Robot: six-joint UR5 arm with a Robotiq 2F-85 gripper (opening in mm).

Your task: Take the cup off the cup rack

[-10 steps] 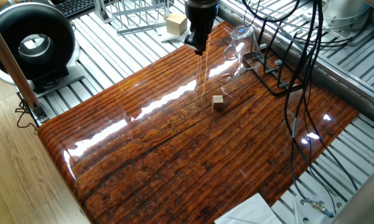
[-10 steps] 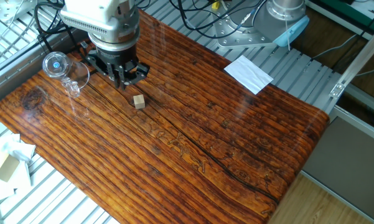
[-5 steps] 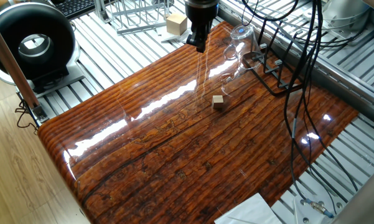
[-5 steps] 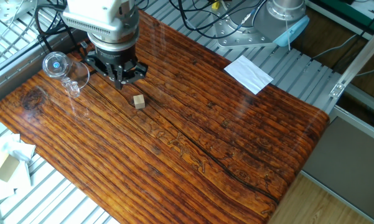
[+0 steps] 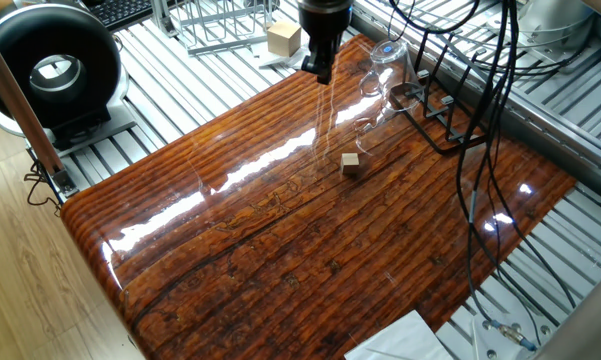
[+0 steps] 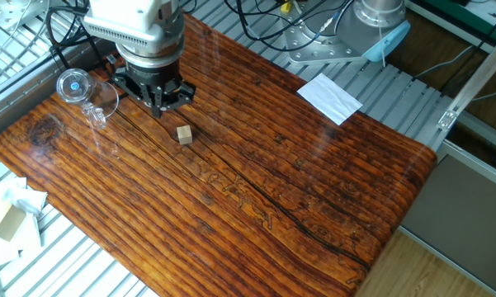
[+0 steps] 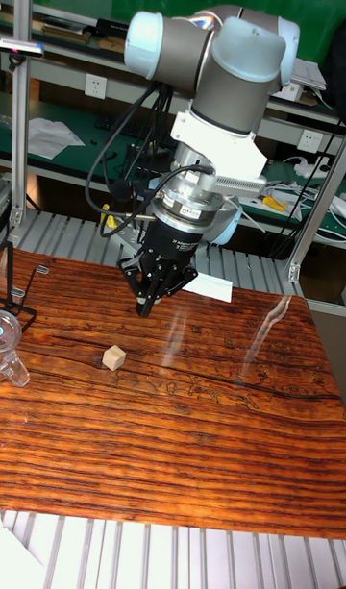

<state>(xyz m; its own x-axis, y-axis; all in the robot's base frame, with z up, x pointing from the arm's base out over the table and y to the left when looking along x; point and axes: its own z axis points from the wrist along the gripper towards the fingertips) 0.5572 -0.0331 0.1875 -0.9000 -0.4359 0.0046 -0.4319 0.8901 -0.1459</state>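
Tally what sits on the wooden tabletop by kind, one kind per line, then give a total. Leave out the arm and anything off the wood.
Glass cup: 1
Black wire cup rack: 1
Small wooden cube: 1
White paper sheet: 1
Total: 4

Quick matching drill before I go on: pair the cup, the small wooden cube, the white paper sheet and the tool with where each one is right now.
Things:
1. cup
2. small wooden cube
3. white paper sheet
4. tool

Places:
A. above the tabletop, holding nothing
B. on the cup rack
C. over the table's edge, mostly on the wood
D. alone on the wood, mid-table

Pairs: 1-B, 2-D, 3-C, 4-A
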